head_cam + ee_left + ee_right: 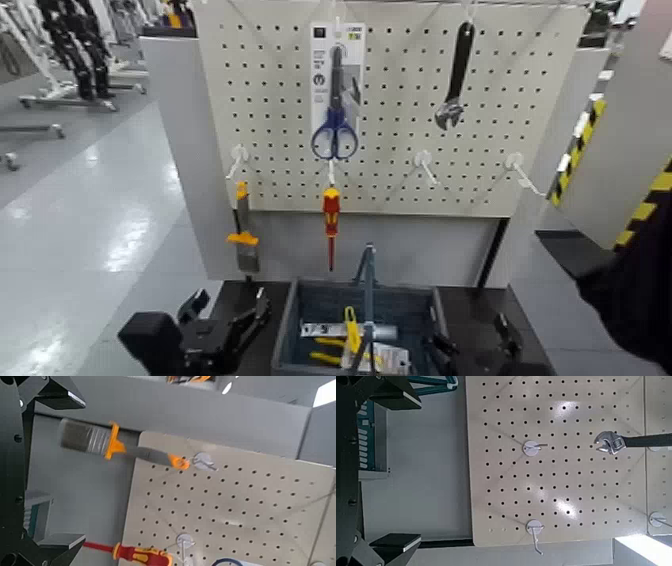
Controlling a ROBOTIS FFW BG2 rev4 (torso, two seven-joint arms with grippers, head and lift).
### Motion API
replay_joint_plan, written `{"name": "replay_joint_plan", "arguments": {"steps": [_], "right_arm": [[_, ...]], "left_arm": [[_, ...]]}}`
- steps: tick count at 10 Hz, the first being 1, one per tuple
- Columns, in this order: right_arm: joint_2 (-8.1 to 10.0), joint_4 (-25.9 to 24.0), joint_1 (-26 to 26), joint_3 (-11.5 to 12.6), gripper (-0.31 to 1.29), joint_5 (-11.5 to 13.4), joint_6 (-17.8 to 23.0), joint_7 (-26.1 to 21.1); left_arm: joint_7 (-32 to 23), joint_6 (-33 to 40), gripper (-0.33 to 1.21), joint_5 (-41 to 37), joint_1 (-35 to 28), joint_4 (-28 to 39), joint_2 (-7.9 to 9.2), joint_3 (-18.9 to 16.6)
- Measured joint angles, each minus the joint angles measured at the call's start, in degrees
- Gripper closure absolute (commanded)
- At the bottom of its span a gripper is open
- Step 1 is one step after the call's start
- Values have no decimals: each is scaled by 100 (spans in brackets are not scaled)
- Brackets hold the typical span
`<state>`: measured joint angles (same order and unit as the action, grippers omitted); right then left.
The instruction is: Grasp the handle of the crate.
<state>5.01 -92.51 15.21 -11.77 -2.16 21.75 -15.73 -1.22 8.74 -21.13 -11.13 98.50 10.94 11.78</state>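
Two spread hands, left (257,308) and right (472,338), are seen either side of the crate (284,340); its handle (369,290) is left ungripped between them.

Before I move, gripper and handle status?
Left gripper, right gripper open, flanking crate. Handle upright, ungripped. Yellow-handled tool inside, close by handle.

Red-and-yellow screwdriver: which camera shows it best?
The head view: the screwdriver hangs there whole, handle to tip. The left wrist view catches only part, at its edge; the right wrist view shows none.
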Motion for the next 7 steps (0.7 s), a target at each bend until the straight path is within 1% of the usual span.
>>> {"name": "replay_joint_plan", "arguments": {"steps": [1,2,4,5,7], "right_arm": [[0,3,0,-6,13,-10,-8,1],[0,4,0,-9,13,-17,-14,8],[0,5,0,-17,13,-31,-20,9],[-3,6,-5,-18,13,-37,-21,15],[-9,13,-11,-27,13,-51,-22,19]], "left_arm": [[506,-494,13,-362,168,1,-27,-102],[754,-958,13,-679,333,29,-54,-176],[1112,-1821,13,-1437,643,38,-89,-204],[1187,-2223,13,-1825,808,8,-69,-173],[1372,-2908,13,-2556,1162,-124,33,-66]]}}
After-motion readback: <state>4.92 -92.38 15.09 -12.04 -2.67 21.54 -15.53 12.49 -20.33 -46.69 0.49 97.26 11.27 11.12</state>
